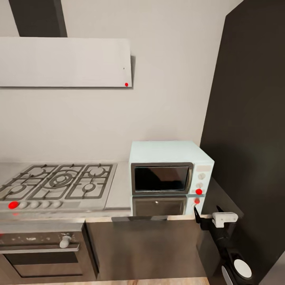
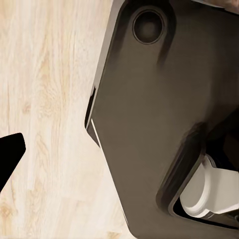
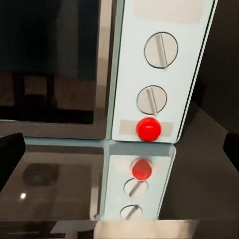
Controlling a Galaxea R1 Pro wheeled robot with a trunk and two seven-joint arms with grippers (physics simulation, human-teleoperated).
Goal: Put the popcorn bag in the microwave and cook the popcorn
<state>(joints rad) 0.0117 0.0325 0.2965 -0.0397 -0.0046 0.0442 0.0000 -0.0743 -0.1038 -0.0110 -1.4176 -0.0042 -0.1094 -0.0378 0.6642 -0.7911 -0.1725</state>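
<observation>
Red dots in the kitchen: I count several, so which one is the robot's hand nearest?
The one on the microwave, the red dot beneath its two white knobs. The right hand is just below it; the hob's and hood's sit far left.

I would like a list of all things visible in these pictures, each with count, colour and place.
microwave: one, pale mint-blue, door shut, on countertop right of hob
red dots: several, on hob, on hood and below the microwave's two white knobs
countertop: one, grey, reflective
gas hob: one, steel, left part of countertop
extractor hood: one, white, on wall above hob
oven: one, dark, under hob
tall cabinet: one, dark, right of microwave
floor: light wood
right gripper: one, black, in front of microwave controls
</observation>
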